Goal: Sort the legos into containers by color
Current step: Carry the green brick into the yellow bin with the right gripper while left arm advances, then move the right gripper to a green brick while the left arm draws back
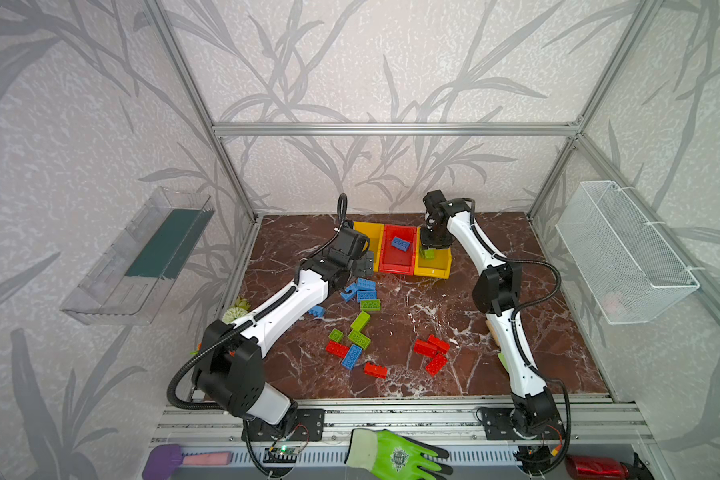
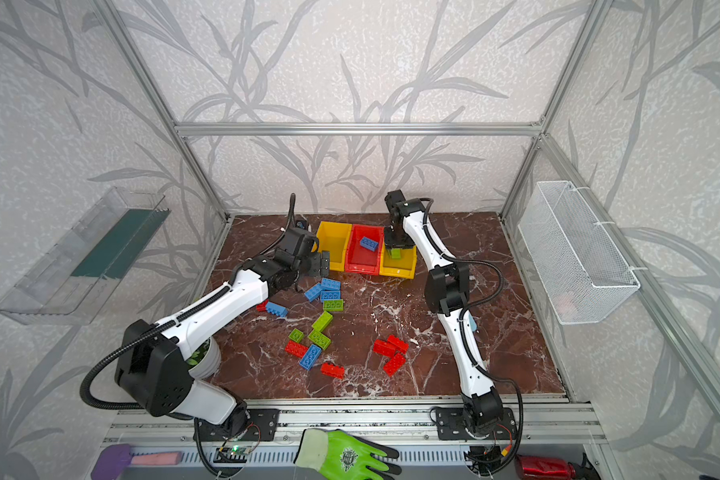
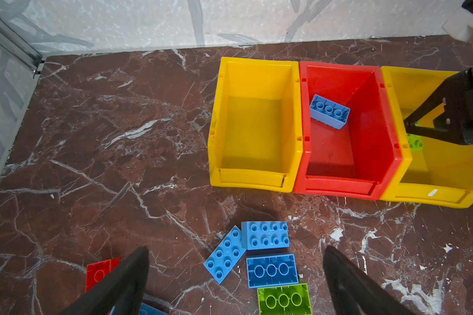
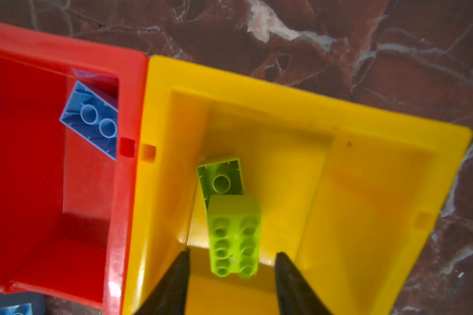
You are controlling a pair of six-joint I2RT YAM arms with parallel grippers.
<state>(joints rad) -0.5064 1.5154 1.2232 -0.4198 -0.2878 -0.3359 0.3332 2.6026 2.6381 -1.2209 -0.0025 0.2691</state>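
Looks like the drop-off step. The right gripper [image 4: 232, 253] has its jaws apart and is gripping nothing. The lime green 2x4 studded brick [image 4: 234, 234] lies loose just below its tips, inside the yellow plastic bin [image 4: 366, 191] and leaning on a second green brick [image 4: 220, 177]. Can't tell if it's settled. The left gripper [image 3: 236, 248] hangs wide open over the blue studded bricks [image 3: 265, 235]. I'd guess that's the next pick, and it needs lowering and squaring up.

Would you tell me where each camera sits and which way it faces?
Top views: stereo pair high over the front rail, looking down at the table; left arm and right arm show whole.
Left wrist: on its arm, facing the containers; open left gripper fingers frame blue legos.
Right wrist: on its arm, looking down into a yellow container; right gripper fingers stand apart over a green lego.
Shared: both wrist views show the blue lego in the red container.
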